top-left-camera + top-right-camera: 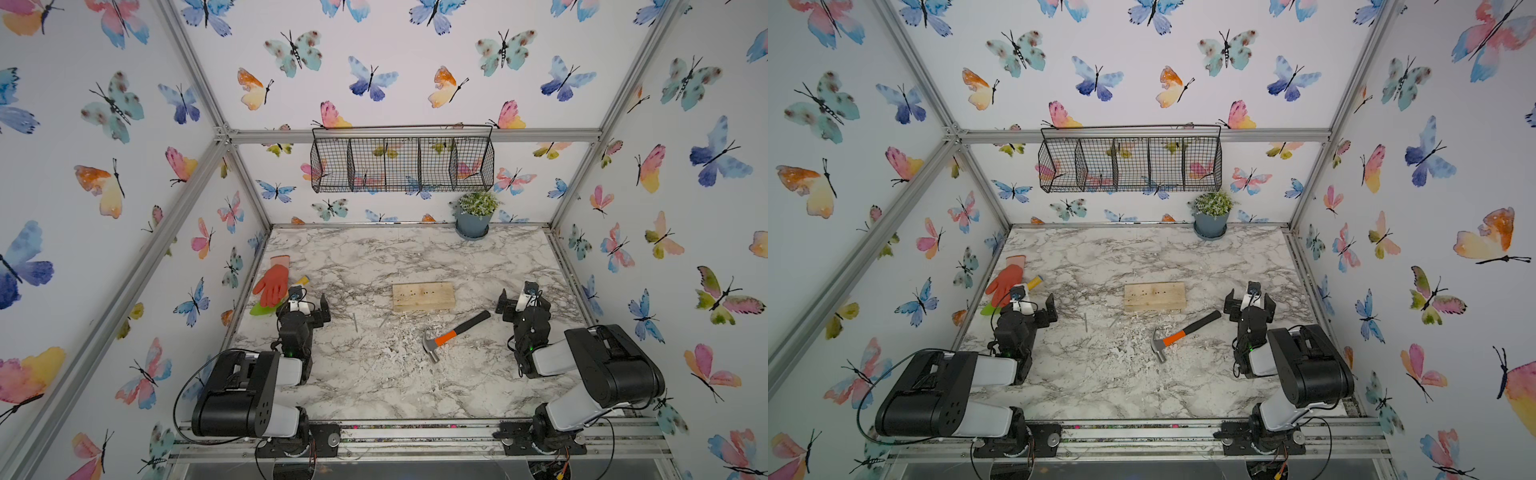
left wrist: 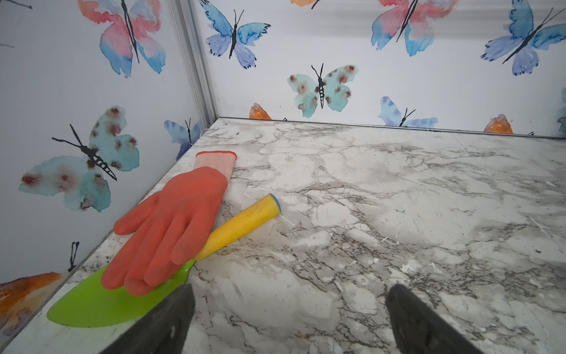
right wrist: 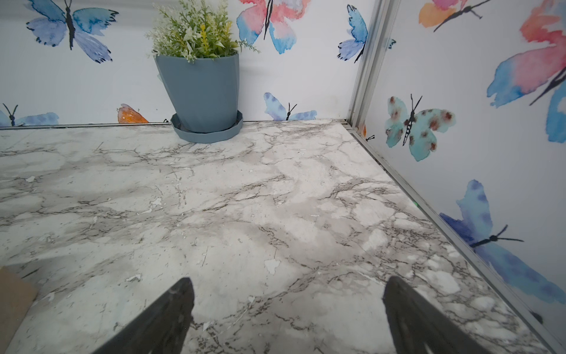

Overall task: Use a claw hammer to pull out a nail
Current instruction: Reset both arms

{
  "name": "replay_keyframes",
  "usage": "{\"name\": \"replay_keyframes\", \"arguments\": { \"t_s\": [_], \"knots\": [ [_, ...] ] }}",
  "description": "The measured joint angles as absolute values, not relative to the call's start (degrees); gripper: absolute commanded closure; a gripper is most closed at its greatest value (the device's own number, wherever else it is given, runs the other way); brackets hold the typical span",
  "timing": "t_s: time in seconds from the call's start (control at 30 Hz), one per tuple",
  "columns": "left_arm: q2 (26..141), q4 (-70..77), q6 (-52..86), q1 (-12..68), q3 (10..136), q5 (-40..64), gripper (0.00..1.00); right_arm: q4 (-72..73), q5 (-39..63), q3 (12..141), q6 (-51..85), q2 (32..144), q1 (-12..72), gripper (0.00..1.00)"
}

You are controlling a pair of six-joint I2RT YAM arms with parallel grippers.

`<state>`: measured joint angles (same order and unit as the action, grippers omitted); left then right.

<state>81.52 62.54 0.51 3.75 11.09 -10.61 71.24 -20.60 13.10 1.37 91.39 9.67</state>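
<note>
left gripper (image 1: 308,301): the fingers (image 2: 165,321) are spread wide apart. Nothing is between them, only bare table (image 1: 374,386).
right gripper (image 1: 519,297): the fingers (image 3: 162,318) are spread wide apart too and hold nothing.
hammer (image 1: 455,332): it lies flat on the table between the two grippers, much closer to the right fingers. The black handle end is near those fingers but not touching them. The silver head is the end farther from them. Neither gripper holds it.
wood block (image 1: 423,296): it lies flat on the table between both sets of fingers, near the hammer. It has a row of small dark holes on top.
nail (image 1: 355,323): a thin grey stick that looks like a nail lies flat between the left fingers and the hammer.
white bits (image 1: 386,353): they are scattered around the hammer head.
glove (image 2: 171,220): it is orange and lies just beside the left fingers, on top of the scoop.
scoop (image 2: 92,303): it is green with a yellow handle. One left finger hides part of its green end.
plant pot (image 3: 200,89): it is blue and stands upright in a dish, well ahead of the right fingers at the back wall.
</note>
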Motion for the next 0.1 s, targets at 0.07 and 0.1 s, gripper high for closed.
{"name": "replay_keyframes", "arguments": {
  "t_s": [0.07, 0.1],
  "knots": [
    [81.5, 62.5, 0.5, 3.7, 11.6, -10.5, 0.02, 71.2, -20.6, 13.1, 1.4, 91.4, 9.7, 0.02],
    [81.5, 62.5, 0.5, 3.6, 11.7, -10.4, 0.02, 71.3, -20.6, 13.1, 1.4, 91.4, 9.7, 0.02]
  ]
}}
